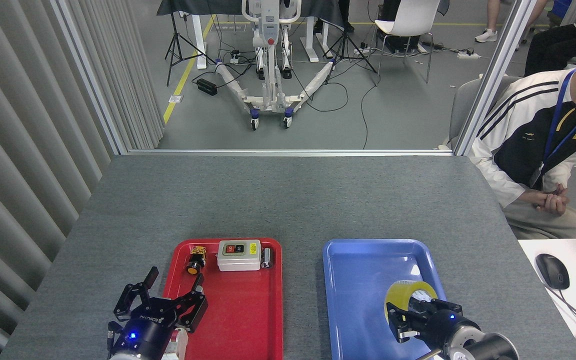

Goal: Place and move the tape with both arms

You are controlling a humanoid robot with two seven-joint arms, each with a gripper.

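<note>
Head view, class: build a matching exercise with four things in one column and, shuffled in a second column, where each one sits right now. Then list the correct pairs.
Column A
1. tape
2. switch box
3. left hand
4. computer mouse

Column B
a. at the far end of the red tray
b. on the white desk to the right of the grey table
c. over the blue tray, at the right hand
d. over the near left edge of the red tray, fingers spread

Pairs: 1-c, 2-a, 3-d, 4-b
</note>
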